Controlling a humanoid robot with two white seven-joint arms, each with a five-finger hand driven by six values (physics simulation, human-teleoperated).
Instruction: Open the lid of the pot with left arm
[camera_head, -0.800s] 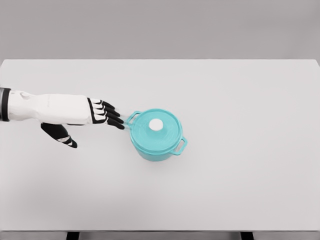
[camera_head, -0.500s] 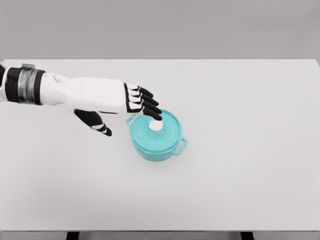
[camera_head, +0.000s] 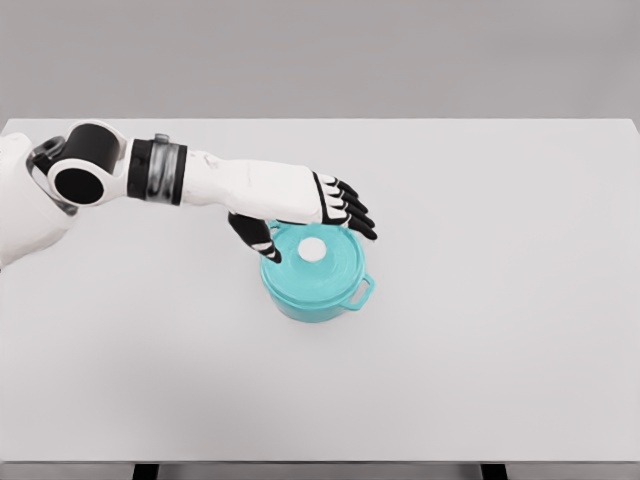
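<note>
A teal pot (camera_head: 318, 283) with two side handles stands on the white table (camera_head: 480, 350) a little left of centre. Its teal lid (camera_head: 335, 268) sits on it, with a white round knob (camera_head: 313, 250) on top. My left hand (camera_head: 318, 222) reaches in from the left and hovers over the pot's far rim. The fingers (camera_head: 350, 212) are stretched out past the knob and the thumb (camera_head: 255, 238) hangs down at the pot's left side. The hand is open and holds nothing. The pot's left handle is hidden behind the thumb.
The left arm (camera_head: 200, 180) stretches across the table's left half from the shoulder at the left edge. Behind the table's far edge is a plain grey wall (camera_head: 320, 55).
The left arm has swung to the right and extended. The hand went from the pot's left handle to above the lid, its fingers now past the knob. The pot has not moved.
</note>
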